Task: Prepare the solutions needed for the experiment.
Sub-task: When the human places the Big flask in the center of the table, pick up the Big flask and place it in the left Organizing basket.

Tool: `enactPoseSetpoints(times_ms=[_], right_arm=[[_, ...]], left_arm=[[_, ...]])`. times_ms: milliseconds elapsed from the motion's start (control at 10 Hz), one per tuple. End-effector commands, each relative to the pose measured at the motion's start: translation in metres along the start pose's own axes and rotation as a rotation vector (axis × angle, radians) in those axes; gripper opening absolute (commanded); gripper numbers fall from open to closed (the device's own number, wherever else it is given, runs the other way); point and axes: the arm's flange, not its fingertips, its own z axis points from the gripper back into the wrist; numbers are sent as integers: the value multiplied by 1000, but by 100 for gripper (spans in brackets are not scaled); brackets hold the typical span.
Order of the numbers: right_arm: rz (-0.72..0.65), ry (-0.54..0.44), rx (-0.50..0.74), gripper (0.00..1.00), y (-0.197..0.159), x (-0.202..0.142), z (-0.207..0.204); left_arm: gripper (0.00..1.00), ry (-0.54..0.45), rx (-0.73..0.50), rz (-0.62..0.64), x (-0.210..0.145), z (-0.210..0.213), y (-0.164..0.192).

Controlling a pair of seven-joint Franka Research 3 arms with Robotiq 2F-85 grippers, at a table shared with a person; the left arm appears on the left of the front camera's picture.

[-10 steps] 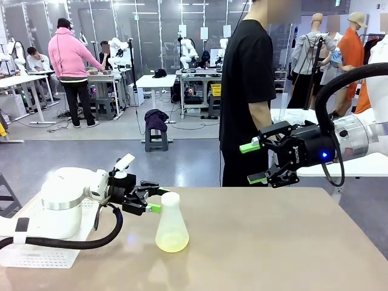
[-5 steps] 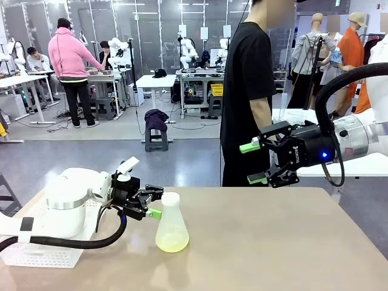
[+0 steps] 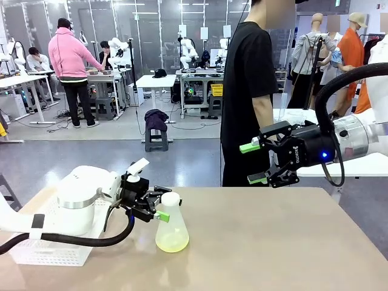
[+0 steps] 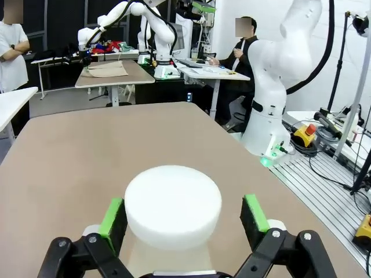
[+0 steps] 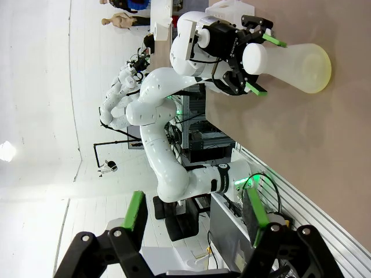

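White arms, black claw (image 3: 262, 162) with green pads, black cables

One frosted, translucent conical flask (image 3: 171, 225) with a narrow neck stands on the near left part of the brown table (image 3: 273, 242). It holds one small pool of pale yellow-green liquid (image 3: 172, 244) in its wide base. One white plastic mesh basket (image 3: 45, 251) sits at the table's near left edge. Two black two-finger grippers with green pads are there: the left gripper (image 3: 159, 205) by the flask and the right gripper (image 3: 253, 162) raised at the far right. One person in a black shirt (image 3: 247, 91) stands at the far side; perhaps three more people are in the blurry background.
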Motion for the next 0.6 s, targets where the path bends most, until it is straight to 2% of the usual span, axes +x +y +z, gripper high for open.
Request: enactPoseSetpoints(times_ms=[0,100,500], right_arm=[[-2,-3,11,84,0,-1,-2],[-2,-3,11,84,0,-1,-2],[-2,-3,11,84,0,-1,-2]], left_arm=[[100,-30,-34,48,1,3,8],[94,-67,-53,41,1,4,7],[70,-82,-58,76,-2,6,5]])
